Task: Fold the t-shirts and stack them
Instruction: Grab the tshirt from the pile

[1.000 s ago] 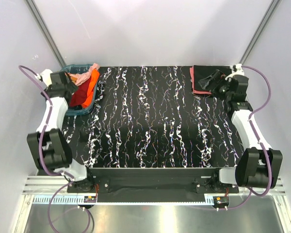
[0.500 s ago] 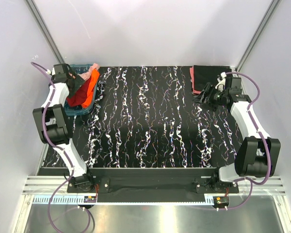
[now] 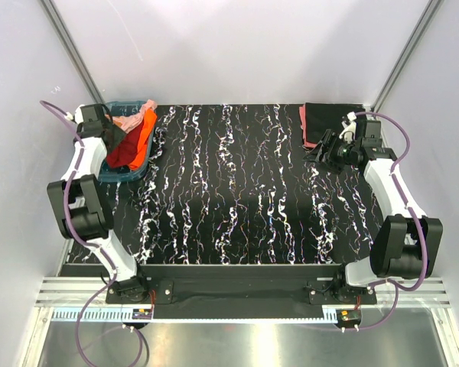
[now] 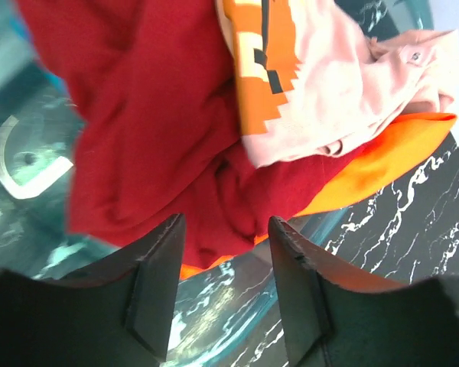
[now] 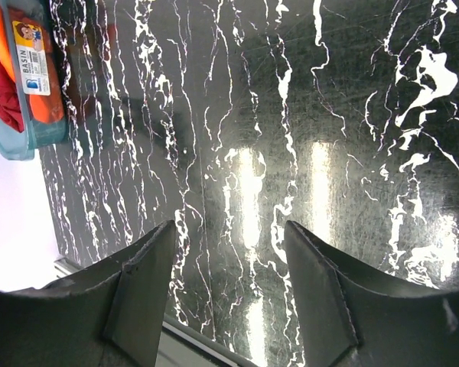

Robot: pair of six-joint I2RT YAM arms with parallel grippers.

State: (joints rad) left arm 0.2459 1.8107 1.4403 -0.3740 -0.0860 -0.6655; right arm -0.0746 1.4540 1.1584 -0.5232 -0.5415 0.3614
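A blue tub (image 3: 116, 174) at the back left holds crumpled t-shirts: a dark red one (image 3: 123, 154), an orange one (image 3: 144, 144) and a pale peach one (image 3: 140, 118). My left gripper (image 3: 113, 136) hangs over the tub. Seen from the left wrist, my left gripper (image 4: 222, 225) is open, its tips just short of the dark red shirt (image 4: 153, 130), with the peach shirt (image 4: 336, 84) and the orange shirt (image 4: 382, 157) beyond. A folded black t-shirt (image 3: 333, 117) lies on a salmon pink one (image 3: 302, 126) at the back right. My right gripper (image 3: 319, 151) hovers open beside that stack, and from its wrist the right gripper (image 5: 229, 229) shows only table between its fingers.
The black, white-veined table (image 3: 237, 191) spans the workspace. The tub (image 5: 23, 115), labelled BASIN, shows at the far left of the right wrist view. White walls and slanted metal posts (image 3: 69, 46) close in the back corners.
The right gripper came off the folded stack, towards the table's middle. The left arm stretched out over the tub. Both grippers' jaws have narrowed.
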